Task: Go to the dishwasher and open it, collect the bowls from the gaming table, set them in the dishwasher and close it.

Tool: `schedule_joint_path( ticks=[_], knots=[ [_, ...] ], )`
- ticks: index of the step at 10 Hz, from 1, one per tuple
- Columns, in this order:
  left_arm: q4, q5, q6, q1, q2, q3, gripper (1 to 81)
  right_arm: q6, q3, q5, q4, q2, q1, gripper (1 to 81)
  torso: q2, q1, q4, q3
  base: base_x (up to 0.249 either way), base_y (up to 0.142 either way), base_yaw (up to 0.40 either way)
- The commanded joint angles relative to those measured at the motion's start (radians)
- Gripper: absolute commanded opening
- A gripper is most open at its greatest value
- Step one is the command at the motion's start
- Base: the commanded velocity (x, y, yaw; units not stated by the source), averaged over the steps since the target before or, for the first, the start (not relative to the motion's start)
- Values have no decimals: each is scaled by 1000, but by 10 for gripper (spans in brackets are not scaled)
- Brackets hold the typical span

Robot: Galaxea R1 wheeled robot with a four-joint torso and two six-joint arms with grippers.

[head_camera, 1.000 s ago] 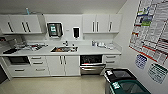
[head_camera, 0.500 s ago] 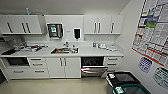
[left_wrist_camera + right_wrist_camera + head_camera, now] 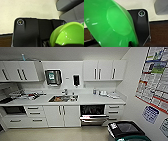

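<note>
Head view: the dishwasher (image 3: 92, 115) stands open under the white bench (image 3: 100, 100) at about 5 o'clock of the sink (image 3: 63, 98), its dark inside showing, racks too blurred to read. A black bin (image 3: 126, 130) sits at 4 o'clock.

Left wrist view: a yellow-green bowl (image 3: 70, 33) looms close, empty; whether the left hand grips it, I cannot tell.

Right wrist view: a wider green bowl (image 3: 109, 25), also empty; the right hand's grip cannot be told.
</note>
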Motion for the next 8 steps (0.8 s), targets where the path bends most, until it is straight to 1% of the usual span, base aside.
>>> schedule_joint_path(
  ticks=[1, 8],
  knots=[
    [0, 48, -1, -47, -17, -4, 10, -4, 5, -37, -6, 8, 39, 10, 0, 0, 0, 0, 162, 0, 0],
    [0, 48, -1, -47, -17, -4, 10, -4, 6, -40, -8, 9, 42, 10, 0, -1, 0, 0, 158, 0, 0]
  ],
)
